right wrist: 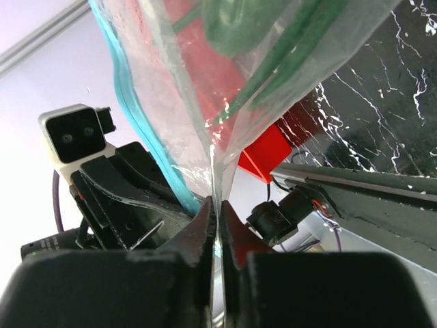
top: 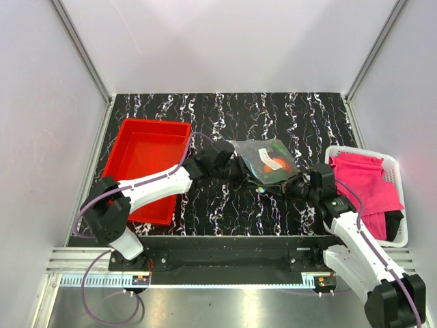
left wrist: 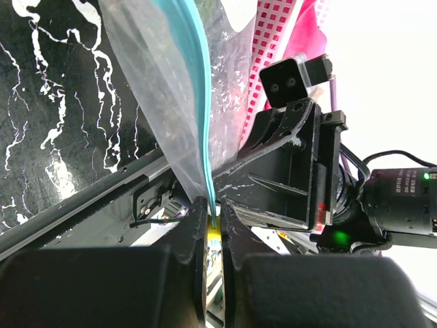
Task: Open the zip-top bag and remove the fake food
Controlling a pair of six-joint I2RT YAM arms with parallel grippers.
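Recommend drawing the two lips of the zip-top bag [top: 263, 160] straight apart, slowly and evenly, holding the teal strip level to avoid spilling the fake food [right wrist: 235, 31] (green pieces and an orange one seen through the plastic). Locate the bag held up over mid-table, just right of the red tray [top: 147, 124]. Record the left gripper [left wrist: 213, 213] pinched narrow on the strip-side film, the right gripper [right wrist: 217, 208] likewise on the facing film. Note both forearms reaching inward, wrists nearly meeting, fingers opposed.
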